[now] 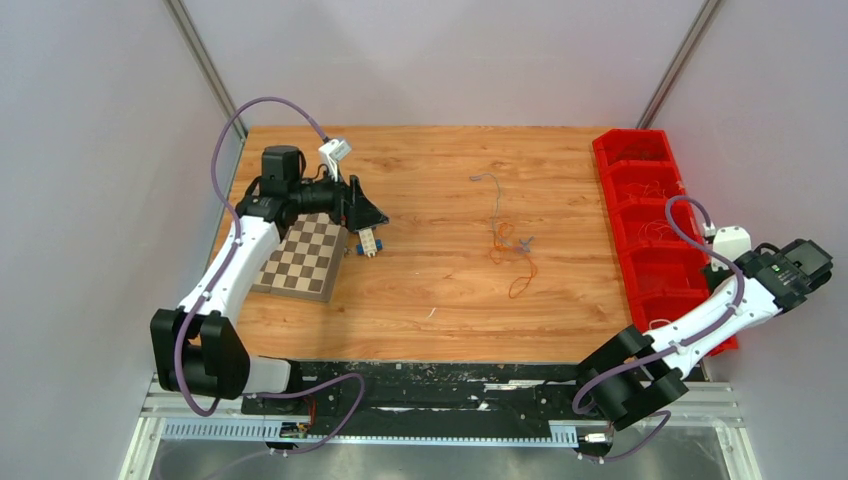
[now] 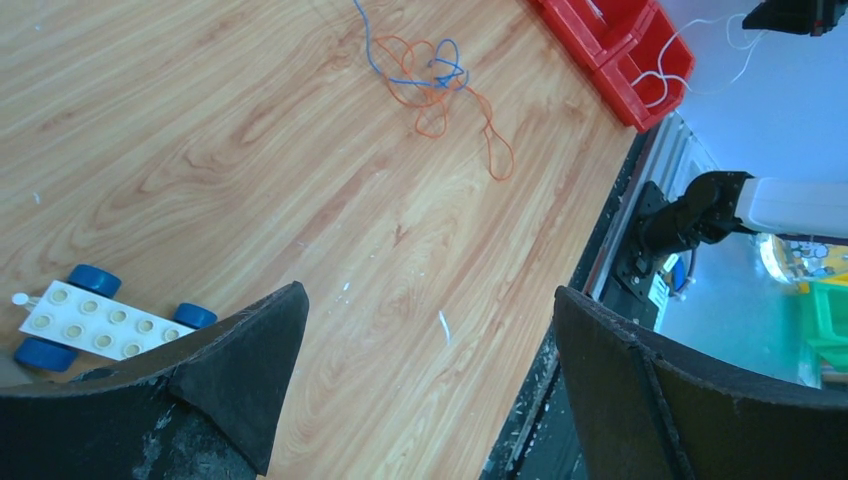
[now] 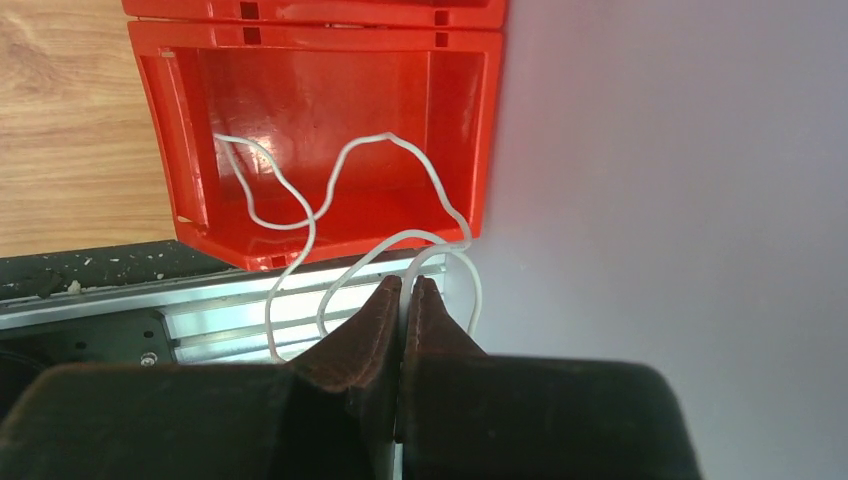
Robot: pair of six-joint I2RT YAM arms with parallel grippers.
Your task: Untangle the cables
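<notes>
The cables (image 1: 510, 250) lie as a loose tangle of orange and bluish strands (image 2: 435, 85) in the middle of the wooden table. My left gripper (image 2: 428, 292) is open with nothing between its fingers; it hovers at the left (image 1: 372, 213), well away from the tangle. My right gripper (image 3: 407, 285) is shut on a white cable (image 3: 345, 165) pinched between its fingertips. That cable loops down into the nearest red bin (image 3: 200, 215) and hangs over the bin's near rim. The left wrist view shows the same white strand (image 2: 690, 45) dangling above that bin.
A row of red bins (image 1: 612, 165) runs along the table's right edge. A chessboard (image 1: 305, 260) and a white toy brick with blue wheels (image 2: 95, 320) sit at the left. A metal rail (image 3: 230, 305) borders the table's near edge.
</notes>
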